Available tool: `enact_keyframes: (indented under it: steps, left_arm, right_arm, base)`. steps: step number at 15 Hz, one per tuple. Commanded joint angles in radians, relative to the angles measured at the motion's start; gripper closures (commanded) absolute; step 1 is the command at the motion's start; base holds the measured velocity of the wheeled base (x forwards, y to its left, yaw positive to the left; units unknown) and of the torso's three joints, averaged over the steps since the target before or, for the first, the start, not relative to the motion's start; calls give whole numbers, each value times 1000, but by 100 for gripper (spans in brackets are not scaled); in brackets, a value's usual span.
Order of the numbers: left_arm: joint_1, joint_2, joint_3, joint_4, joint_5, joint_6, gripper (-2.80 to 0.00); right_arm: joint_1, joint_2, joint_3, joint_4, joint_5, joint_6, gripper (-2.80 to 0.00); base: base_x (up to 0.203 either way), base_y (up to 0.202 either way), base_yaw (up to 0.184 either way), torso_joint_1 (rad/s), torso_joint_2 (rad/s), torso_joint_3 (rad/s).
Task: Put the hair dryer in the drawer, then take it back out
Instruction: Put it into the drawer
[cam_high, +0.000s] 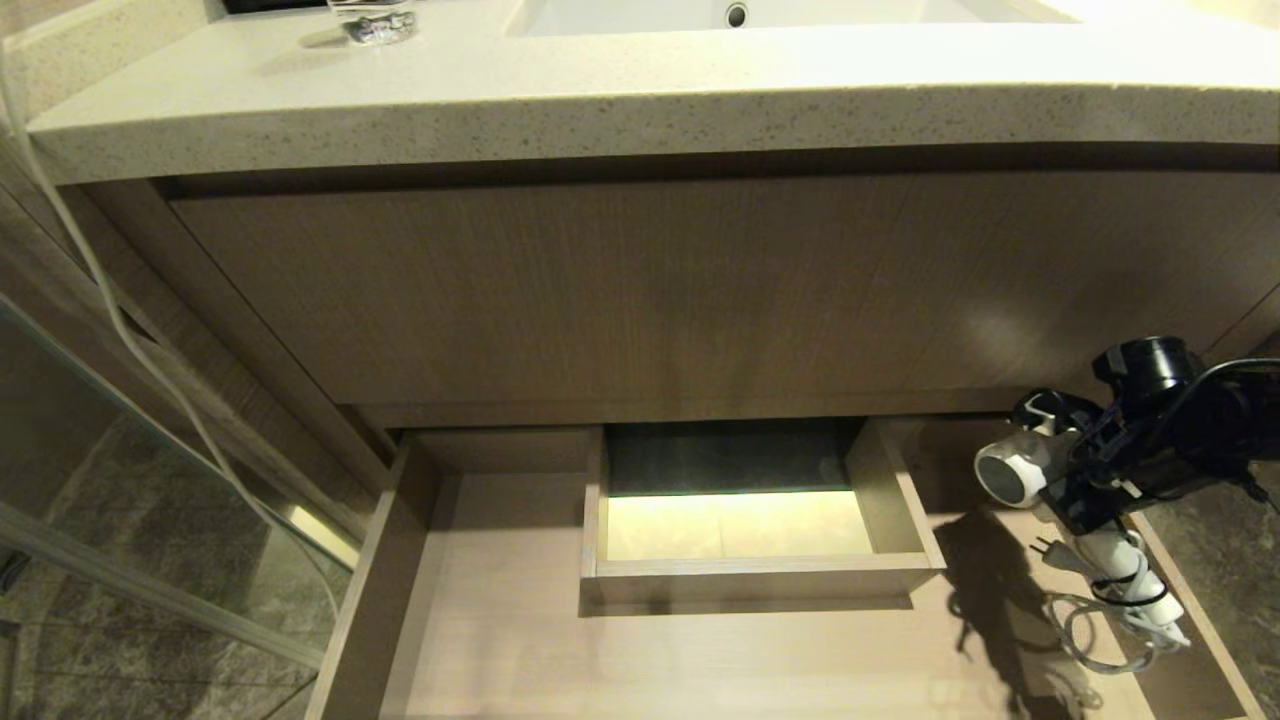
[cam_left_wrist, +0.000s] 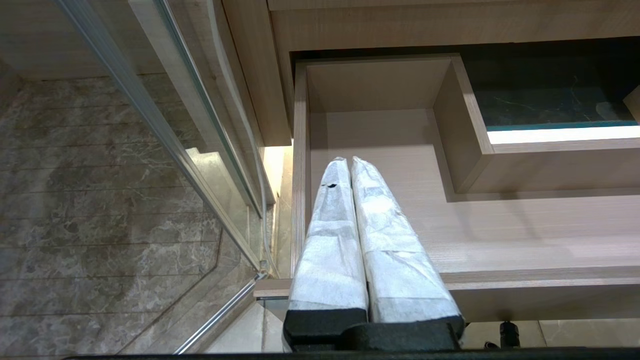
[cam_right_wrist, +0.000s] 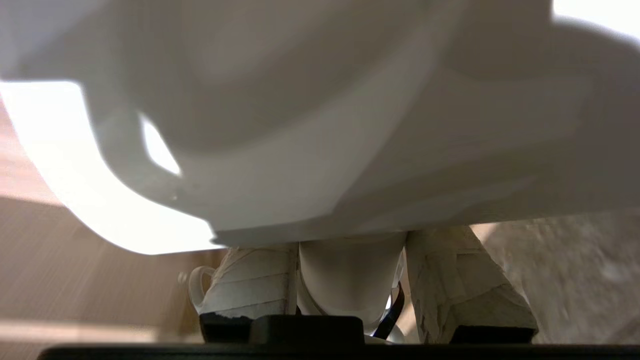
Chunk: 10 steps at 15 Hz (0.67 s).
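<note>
One hair dryer (cam_high: 1010, 470) (white, short barrel, bundled cord dangling) clamped in right gripper (cam_high: 1075, 480) above the one open drawer's (cam_high: 500, 640) right end; left gripper (cam_left_wrist: 348, 165) fingers pressed together.

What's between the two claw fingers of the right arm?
The hair dryer: its white handle sits clamped between the right claw fingers, seen in the right wrist view.

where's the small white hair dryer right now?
In the head view the small white hair dryer is at the right, clamped in the right pincer above the right end of the open light-wood drawer, with its bundled cord hanging below.
</note>
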Motion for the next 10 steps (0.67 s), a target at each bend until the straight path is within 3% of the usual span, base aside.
enact_keyframes:
  steps: [1, 10]
  left_arm:
    - [0, 0, 0, 0, 0, 0, 0]
    - [0, 0, 0, 0, 0, 0, 0]
  right_arm:
    - [-1, 88, -13, -8, -3, -3, 0]
    - [-33, 256, -118, -29, -9, -35, 0]
  base:
    - [0, 0, 0, 0, 0, 0]
    - [0, 0, 0, 0, 0, 0]
